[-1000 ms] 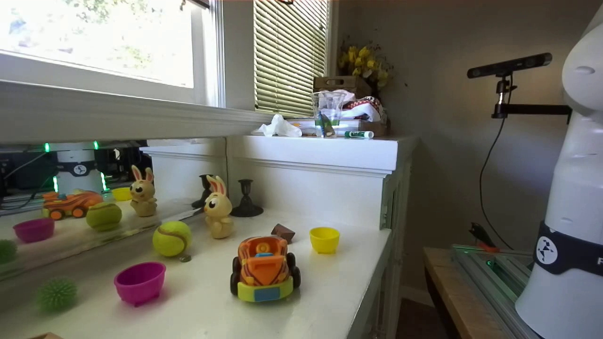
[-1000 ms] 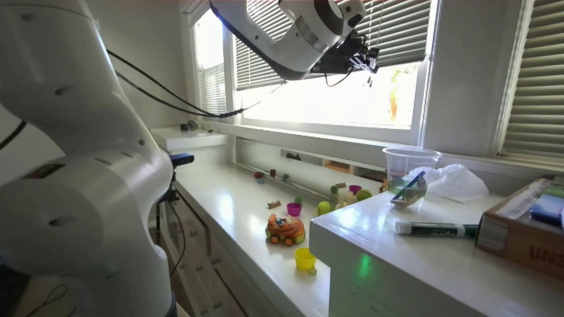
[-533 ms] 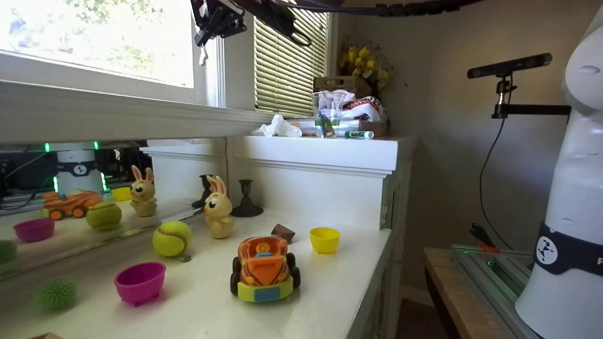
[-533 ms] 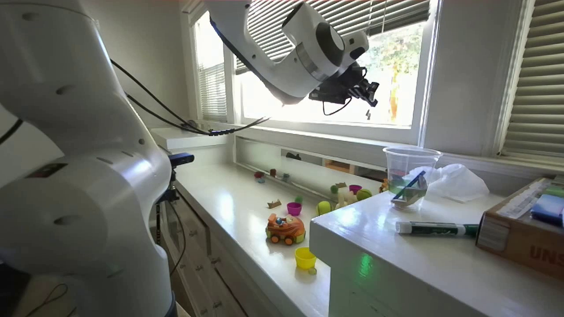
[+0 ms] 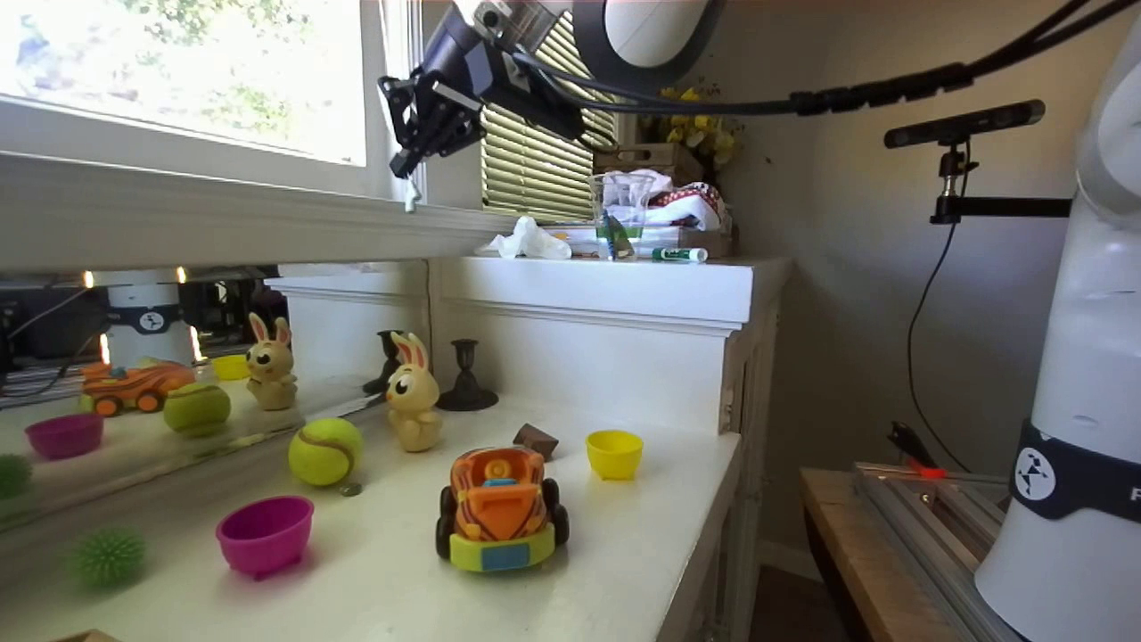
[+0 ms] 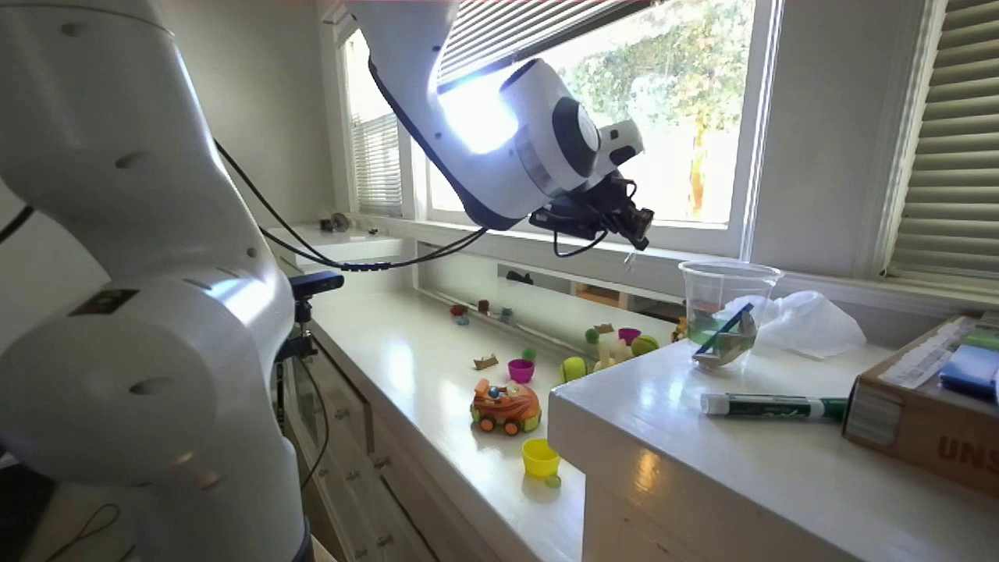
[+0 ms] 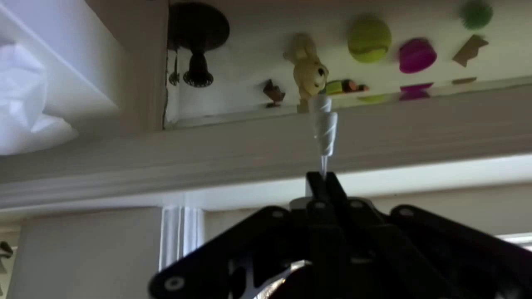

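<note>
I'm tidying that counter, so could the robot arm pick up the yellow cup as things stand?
Probably not: the tool is shut on a white tasselled cord and would first have to let go. Otherwise the way looks free: the yellow cup stands upright on the counter with nothing over it.

Bright daylight from window (image 6: 671,125); glare on arm (image 6: 242,303), counter (image 6: 403,367); wrist view dim, claw (image 7: 323,177) blurred.

The rounded white arm (image 6: 156,328) has black cables (image 6: 367,266) and a black band (image 5: 1092,486).
</note>
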You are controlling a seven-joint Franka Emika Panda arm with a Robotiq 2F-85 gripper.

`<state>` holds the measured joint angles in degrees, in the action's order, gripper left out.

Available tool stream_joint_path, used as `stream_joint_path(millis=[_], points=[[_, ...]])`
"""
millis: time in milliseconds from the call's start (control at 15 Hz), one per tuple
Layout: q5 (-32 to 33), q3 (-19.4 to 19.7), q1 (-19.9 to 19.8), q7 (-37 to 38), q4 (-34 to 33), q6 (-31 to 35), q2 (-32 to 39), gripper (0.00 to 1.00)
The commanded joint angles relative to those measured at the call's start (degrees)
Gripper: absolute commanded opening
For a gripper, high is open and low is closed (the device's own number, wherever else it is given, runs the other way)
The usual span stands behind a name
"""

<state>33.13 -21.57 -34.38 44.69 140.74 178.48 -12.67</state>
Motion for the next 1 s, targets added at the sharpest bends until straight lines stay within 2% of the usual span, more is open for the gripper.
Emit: stream_joint_path(millis=[0,333,667,800,867,933], points=[[-0.71,2.56,1.71,-3.18,5.40,-0.54,3.16,0.01],[-1.37,5.35,2.39,-5.64,6.65,-0.60,6.13,0.01],[-1.64,6.42,2.69,-6.74,6.07,-0.29,8.56,0.00],[-2.73,6.93,3.94,-7.70,5.87,0.09,8.68,0.02],[-3.17,7.09,4.61,-7.82,5.73,0.59,8.49,0.27],[-3.66,7.39,5.45,-8.13,5.63,1.06,8.30,0.28]])
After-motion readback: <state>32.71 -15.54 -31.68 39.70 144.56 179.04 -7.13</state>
